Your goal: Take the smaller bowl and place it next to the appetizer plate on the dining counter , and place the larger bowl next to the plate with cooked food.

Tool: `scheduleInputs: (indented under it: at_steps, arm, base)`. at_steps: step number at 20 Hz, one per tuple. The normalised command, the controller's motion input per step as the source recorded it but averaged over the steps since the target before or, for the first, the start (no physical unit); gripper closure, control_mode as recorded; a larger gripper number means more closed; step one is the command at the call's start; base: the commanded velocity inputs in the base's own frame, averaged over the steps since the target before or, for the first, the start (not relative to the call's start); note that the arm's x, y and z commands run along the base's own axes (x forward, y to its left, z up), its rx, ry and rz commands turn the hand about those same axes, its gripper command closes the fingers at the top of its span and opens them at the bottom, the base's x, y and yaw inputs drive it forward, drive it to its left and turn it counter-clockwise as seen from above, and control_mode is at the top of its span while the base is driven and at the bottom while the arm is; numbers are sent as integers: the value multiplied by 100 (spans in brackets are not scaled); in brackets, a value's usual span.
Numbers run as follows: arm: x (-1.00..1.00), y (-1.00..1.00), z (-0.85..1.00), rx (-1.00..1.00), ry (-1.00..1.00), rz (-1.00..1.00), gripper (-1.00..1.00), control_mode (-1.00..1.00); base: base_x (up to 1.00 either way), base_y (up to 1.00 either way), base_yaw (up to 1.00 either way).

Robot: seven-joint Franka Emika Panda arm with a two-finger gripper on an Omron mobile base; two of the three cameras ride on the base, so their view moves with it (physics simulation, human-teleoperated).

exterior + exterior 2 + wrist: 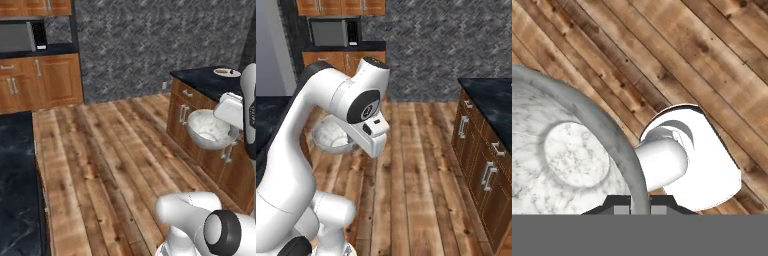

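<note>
The larger bowl (pixel 210 131), wide, deep and grey-white marbled, hangs above the wooden floor beside a cabinet front, tilted so its inside faces the left base camera. My gripper (pixel 231 133) is shut on its right rim. In the hand view, the rim of the bowl (pixel 572 155) runs down between my gripper's (pixel 640 209) dark tips. From the right base, the bowl (pixel 330 135) peeks out behind my arm. A white plate with brownish food (pixel 226 72), seemingly the plate with cooked food, lies far back on the right counter. The smaller bowl and the appetizer plate are out of view.
A black-topped counter with wooden drawers (pixel 200 82) runs along the right, close to the bowl. Another black marbled top (pixel 17 180) lies at the left; I cannot tell which is the dining counter. Wooden floor (pixel 110 150) stretches between them, with cabinets and a microwave (pixel 17 37) at the back wall.
</note>
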Motion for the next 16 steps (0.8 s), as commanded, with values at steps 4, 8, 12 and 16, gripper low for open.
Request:
scheduleInputs:
  at_steps: [4,8,12,16]
  arm:
    - [0,0,0,0,0,0,100,100]
    - [0,0,0,0,0,0,100,100]
    - [0,0,0,0,0,0,100,100]
    - [0,0,0,0,0,0,100,100]
  base:
    - [64,3,-36]
    - [100,7,-24]
    - [100,91,-46]
    - [34,12,-59]
